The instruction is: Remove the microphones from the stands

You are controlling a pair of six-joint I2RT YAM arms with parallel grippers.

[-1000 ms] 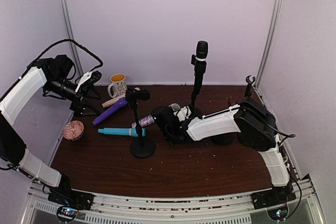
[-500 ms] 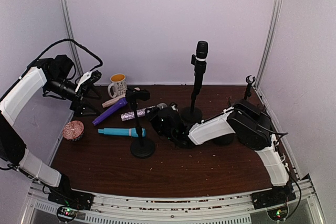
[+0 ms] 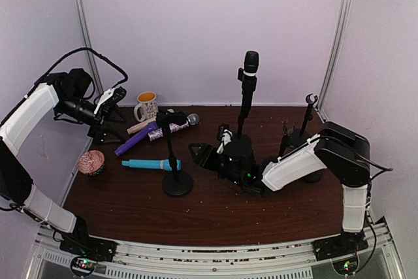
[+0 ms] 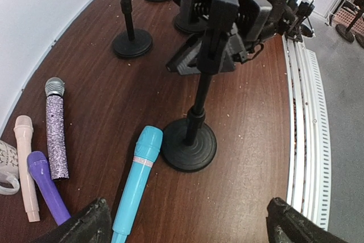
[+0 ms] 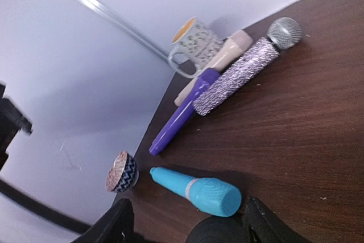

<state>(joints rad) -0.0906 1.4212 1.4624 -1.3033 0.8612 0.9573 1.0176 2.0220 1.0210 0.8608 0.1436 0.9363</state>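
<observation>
A black microphone [image 3: 251, 65] stands upright in the clip of the tall stand [image 3: 244, 112] at the back middle. My right gripper [image 3: 208, 153] is open and empty, low over the table to the front left of that stand's base. In the right wrist view its gripper [image 5: 187, 233] faces the loose microphones. My left gripper [image 3: 112, 104] is open and empty, raised at the far left; the left wrist view shows its gripper [image 4: 190, 231] above the table. An empty short stand [image 3: 171, 155] stands at middle left and also shows in the left wrist view [image 4: 196, 118].
A glitter microphone [image 3: 171, 127], a purple one [image 3: 136, 138], a cream one [image 3: 138, 126] and a teal one [image 3: 150, 164] lie at the left. A mug [image 3: 147, 104] is at the back left, a small bowl at the left edge. A thin stand [image 3: 305, 119] is on the right.
My right gripper held the glitter microphone by the short stand; that microphone now lies farther back beside the purple one. The right arm has drawn back to the right, jaws open. The left arm is still.
</observation>
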